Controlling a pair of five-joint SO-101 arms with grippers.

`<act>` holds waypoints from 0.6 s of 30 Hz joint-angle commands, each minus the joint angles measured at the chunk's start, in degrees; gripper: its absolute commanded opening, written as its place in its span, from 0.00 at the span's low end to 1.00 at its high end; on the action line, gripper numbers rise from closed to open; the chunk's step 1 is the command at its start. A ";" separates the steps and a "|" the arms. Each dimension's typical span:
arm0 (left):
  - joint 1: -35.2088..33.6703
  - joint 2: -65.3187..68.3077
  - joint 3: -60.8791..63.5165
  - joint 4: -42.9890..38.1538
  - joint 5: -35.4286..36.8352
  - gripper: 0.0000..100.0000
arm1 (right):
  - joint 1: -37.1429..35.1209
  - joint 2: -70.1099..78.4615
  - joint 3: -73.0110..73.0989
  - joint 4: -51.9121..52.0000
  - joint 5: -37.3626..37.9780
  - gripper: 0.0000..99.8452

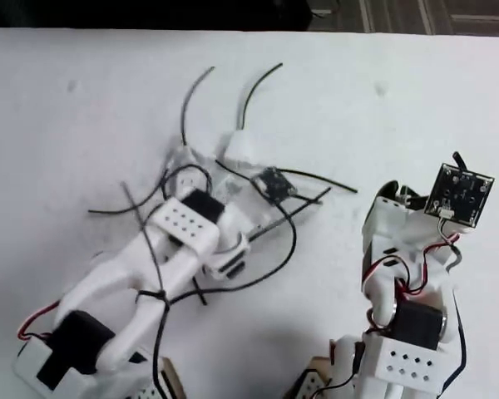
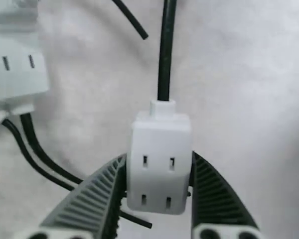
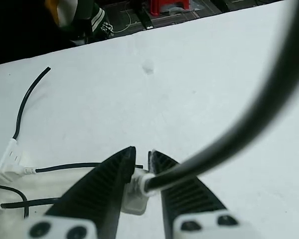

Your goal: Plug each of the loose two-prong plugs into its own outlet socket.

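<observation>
While the left gripper [image 2: 158, 162] clamps the white plastic socket block [image 2: 159, 137] mid-table, the right gripper [image 3: 142, 155], toward its three o'clock, pinches a small white plug [image 3: 133, 198] on thick black cable [image 3: 249, 119]; that cable could twist the plug, so prongs miss.

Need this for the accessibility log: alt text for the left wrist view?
The end effector grips a white socket block between its ribbed grey fingers, with a black cord running out of the block. A second white socket lies apart on the white table.
</observation>
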 commanded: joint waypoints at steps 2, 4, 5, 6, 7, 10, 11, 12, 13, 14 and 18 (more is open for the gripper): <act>1.54 -3.38 1.14 -1.05 5.19 0.30 | -0.48 -0.40 -0.44 -1.01 0.35 0.02; 1.54 -3.47 -0.53 1.05 5.36 0.31 | -0.48 -0.40 -0.44 -1.01 1.67 0.02; 1.54 -3.47 -1.93 2.73 5.01 0.31 | -0.48 -0.40 -0.44 -0.92 1.93 0.02; 1.54 -3.47 -3.25 4.40 4.75 0.31 | -0.48 -0.40 -0.44 -0.92 2.11 0.02; 1.54 -3.47 -4.92 6.24 4.75 0.31 | -0.48 -0.40 -0.53 -0.92 2.37 0.02; 1.19 -3.56 -9.76 10.99 4.92 0.31 | -0.48 -0.40 -1.49 -1.10 2.55 0.02; 1.10 -3.82 -11.25 12.66 4.92 0.31 | -1.19 -0.40 -2.11 -0.92 2.55 0.02; 0.57 -4.62 -12.31 14.07 4.84 0.31 | -2.15 -0.40 -2.46 -0.75 2.64 0.02; -0.13 -5.93 -13.10 15.03 4.84 0.31 | -3.03 -0.40 -2.90 0.04 3.69 0.02; -0.75 -7.78 -13.27 15.74 4.84 0.31 | -4.35 -0.40 -3.34 1.19 5.01 0.02; -4.70 -20.09 -10.11 15.91 4.84 0.31 | -10.95 -0.40 -4.84 5.32 7.30 0.02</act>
